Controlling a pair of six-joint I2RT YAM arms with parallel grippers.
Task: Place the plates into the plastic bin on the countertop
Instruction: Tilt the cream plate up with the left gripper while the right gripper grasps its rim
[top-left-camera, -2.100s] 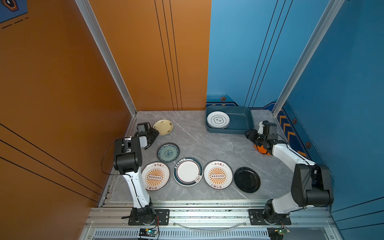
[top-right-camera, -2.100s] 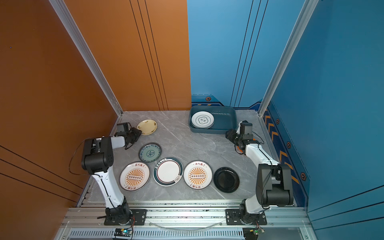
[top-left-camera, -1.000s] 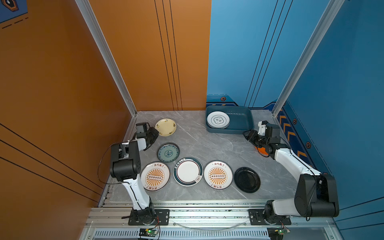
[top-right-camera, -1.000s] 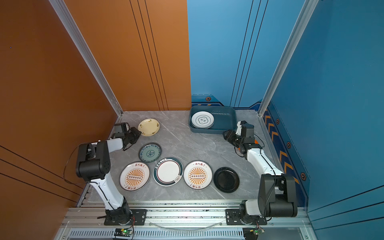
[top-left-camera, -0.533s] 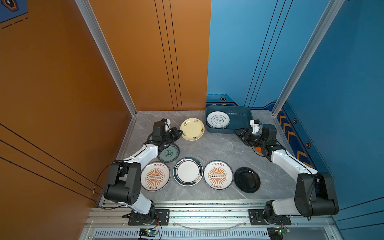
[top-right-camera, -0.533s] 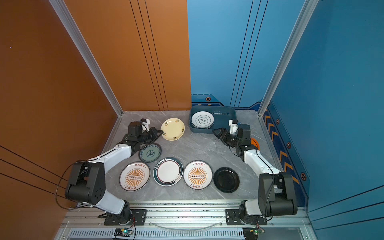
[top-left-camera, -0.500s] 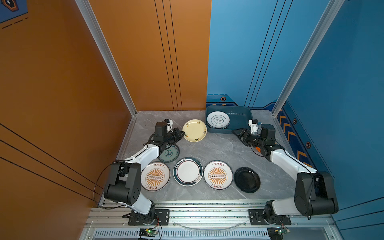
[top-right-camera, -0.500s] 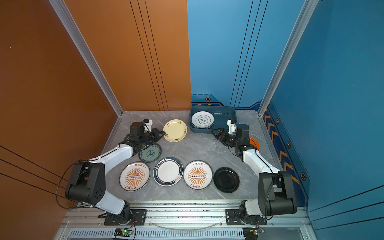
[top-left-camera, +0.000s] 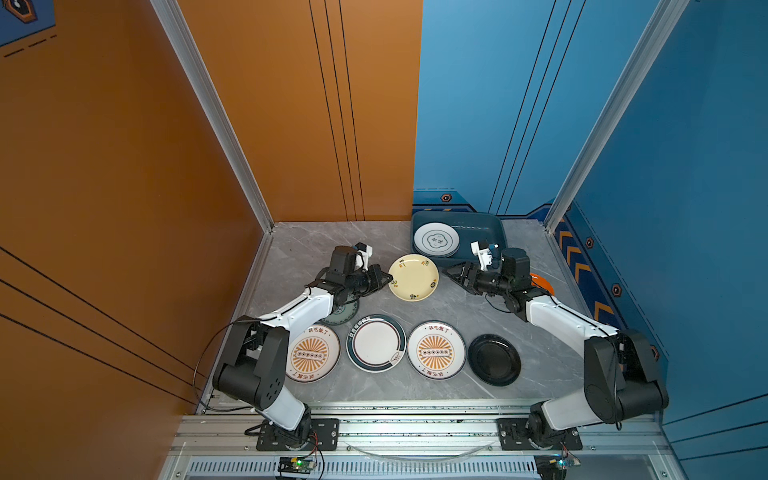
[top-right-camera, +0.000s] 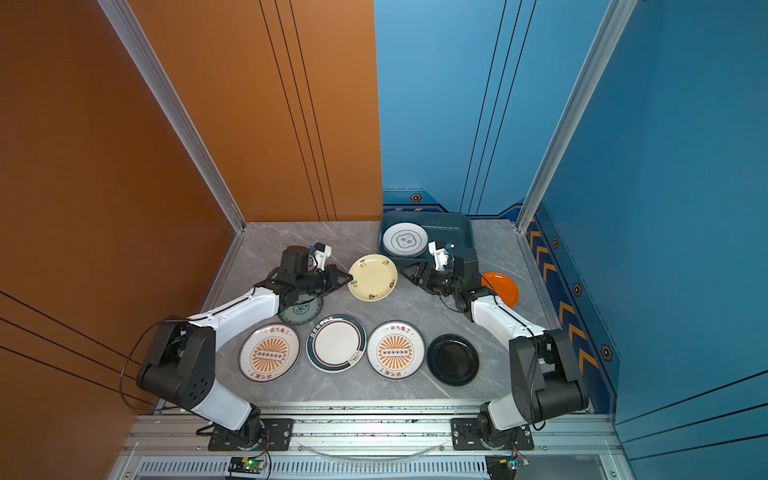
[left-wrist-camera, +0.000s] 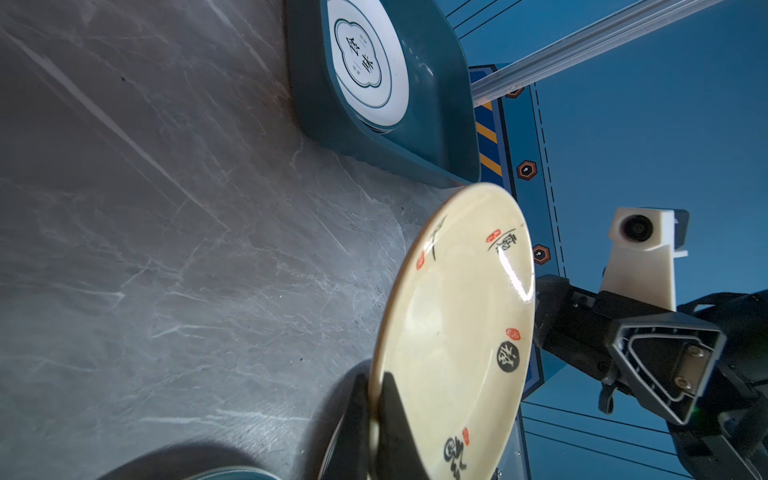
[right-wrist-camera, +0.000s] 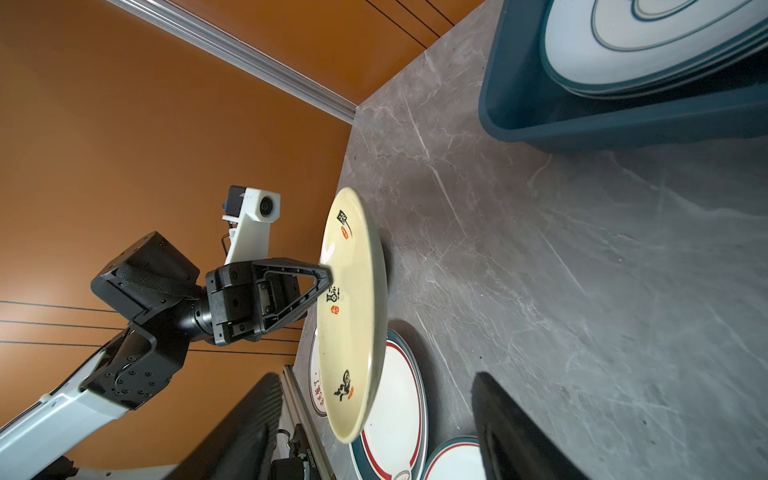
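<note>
Now, left gripper (top-left-camera: 388, 279): clamped on the left rim of the yellow plate (top-left-camera: 413, 277), gripping both faces in the left wrist view.
Right gripper (top-left-camera: 454, 276): jaws wide, nothing held; tips aimed at the yellow plate's right rim, just beside it, with a thin gap showing in both top views.
Yellow plate: lifted clear of the countertop (top-left-camera: 457, 316), roughly level, between the two grippers; just in front of the bin's front left corner, outside it.
Bin (top-left-camera: 484, 220): on the countertop at the back edge, right of the middle.
Ring plate (top-left-camera: 436, 240): white, lying on top of a stack in the bin's left half.
Front edge, left to right: left sunburst plate (top-left-camera: 311, 353), teal-rimmed plate (top-left-camera: 376, 343), right sunburst plate (top-left-camera: 435, 351), black plate (top-left-camera: 494, 359); all flat, in a row, close together without overlap.
Patterned plate (top-right-camera: 301, 309): flat, behind the left sunburst plate, partly under the left arm (top-right-camera: 245, 309).
Orange plate (top-right-camera: 500, 286): flat near the right edge, partly hidden behind the right arm (top-right-camera: 494, 316).
</note>
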